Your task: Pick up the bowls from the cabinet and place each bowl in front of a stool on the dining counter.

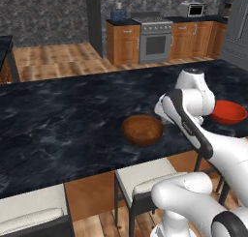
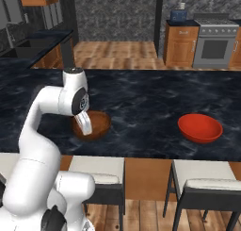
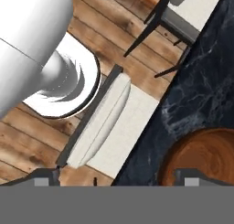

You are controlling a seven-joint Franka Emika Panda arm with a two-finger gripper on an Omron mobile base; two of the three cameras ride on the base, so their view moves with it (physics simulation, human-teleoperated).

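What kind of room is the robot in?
A kitchen, it looks like. There is a stove by the far wall, a long black counter with stools tucked under it, and two bowls on top.

No legible text or labels

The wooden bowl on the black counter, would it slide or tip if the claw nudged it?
The wooden bowl looks stiff, probably not fragile. Sitting upright and wide on the smooth counter, it would likely slide rather than tip. Its rounded sides might rock slightly.
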